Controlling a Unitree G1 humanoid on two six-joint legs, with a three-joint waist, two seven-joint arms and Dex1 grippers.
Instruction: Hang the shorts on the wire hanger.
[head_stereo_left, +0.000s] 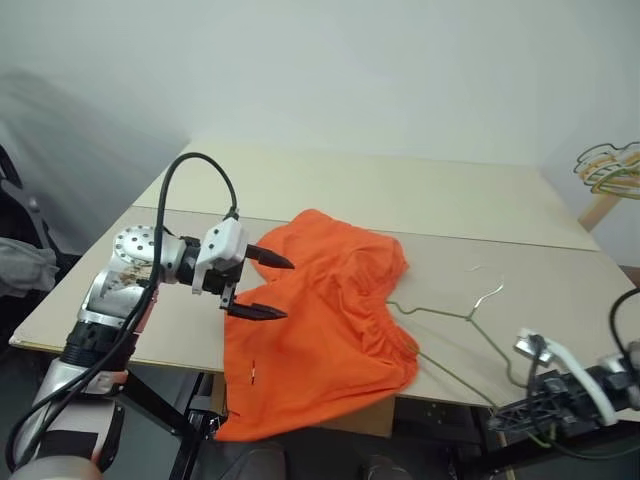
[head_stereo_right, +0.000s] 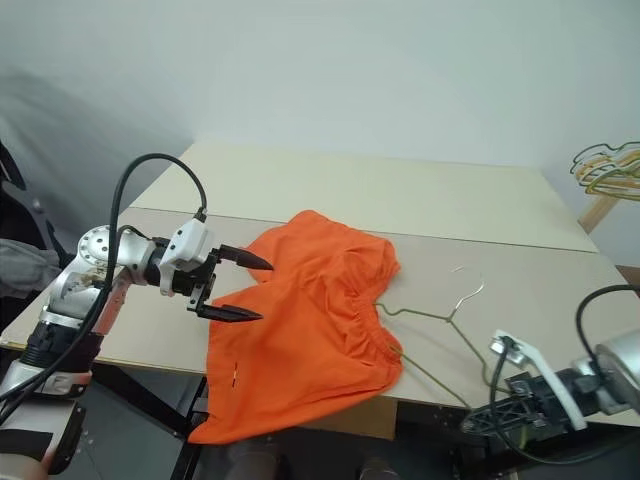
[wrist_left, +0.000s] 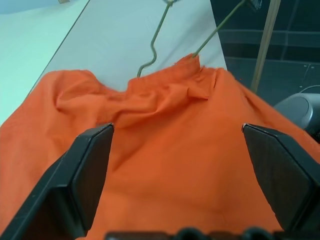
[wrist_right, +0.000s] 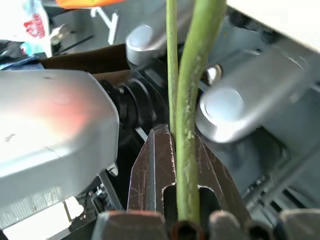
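While right tool (wrist_right: 175, 150) clamps wire hanger (head_stereo_left: 470, 318), hook points away; left tool (head_stereo_left: 262, 287) spread.

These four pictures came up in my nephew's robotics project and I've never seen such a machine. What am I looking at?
A two-armed robot stands at a table. The two wide pictures come from cameras in its head; the two close ones from cameras on its wrists. Orange shorts lie on the table, hanging over the near edge, with a thin wire hanger partly tucked into them. The left hand is open beside the shorts, holding nothing. The right hand is shut on the hanger's wire, below the table's near edge. Coloured hangers hang far right.
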